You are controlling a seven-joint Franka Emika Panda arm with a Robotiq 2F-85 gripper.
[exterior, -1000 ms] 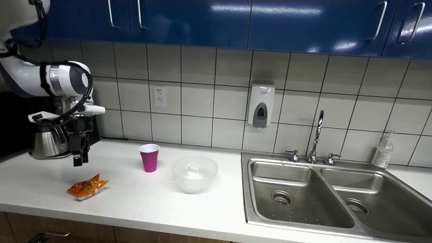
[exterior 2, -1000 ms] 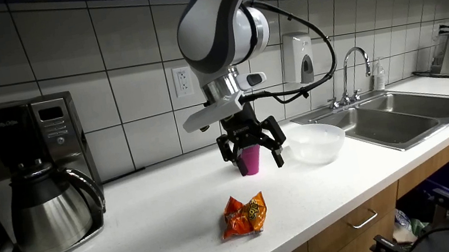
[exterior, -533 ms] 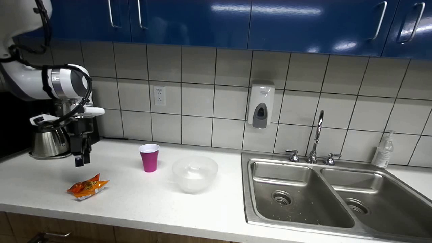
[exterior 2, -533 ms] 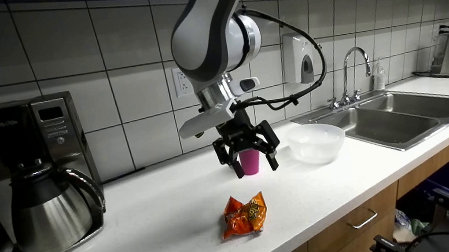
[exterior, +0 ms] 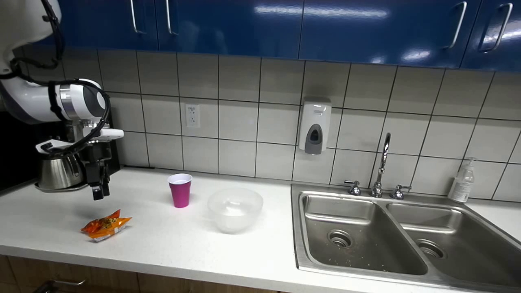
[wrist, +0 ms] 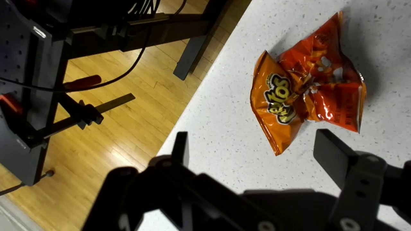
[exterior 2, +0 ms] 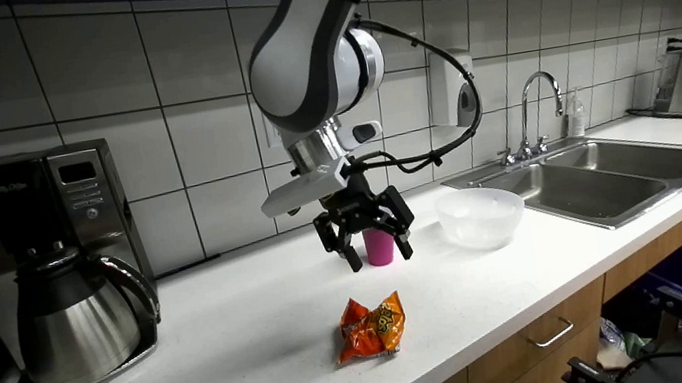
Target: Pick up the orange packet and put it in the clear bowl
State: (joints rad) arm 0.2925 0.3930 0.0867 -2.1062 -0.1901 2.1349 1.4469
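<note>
The orange packet lies crinkled on the white counter near its front edge, seen in both exterior views point(exterior: 105, 226) point(exterior 2: 372, 329). It also shows in the wrist view point(wrist: 279, 96), ahead of the fingers. The clear bowl, translucent and whitish, stands on the counter toward the sink in both exterior views point(exterior: 235, 209) point(exterior 2: 480, 218). It is out of the wrist view. My gripper point(exterior 2: 380, 258) is open and empty, fingers pointing down. It hangs above the counter, higher than the packet and nearer the wall; it also shows in an exterior view point(exterior: 101, 194) and the wrist view point(wrist: 252, 146).
A purple cup point(exterior: 180, 193) stands between packet and bowl, partly behind the fingers in an exterior view point(exterior 2: 379, 248). A coffee maker with a steel carafe point(exterior 2: 79, 332) is at one end. A steel double sink point(exterior: 299, 244) lies beyond the bowl. A tiled wall backs the counter.
My arm and gripper have shifted a little to the left in an exterior view, slightly lower, with the fingers staying apart. The packet, bowl and cup have not moved.
</note>
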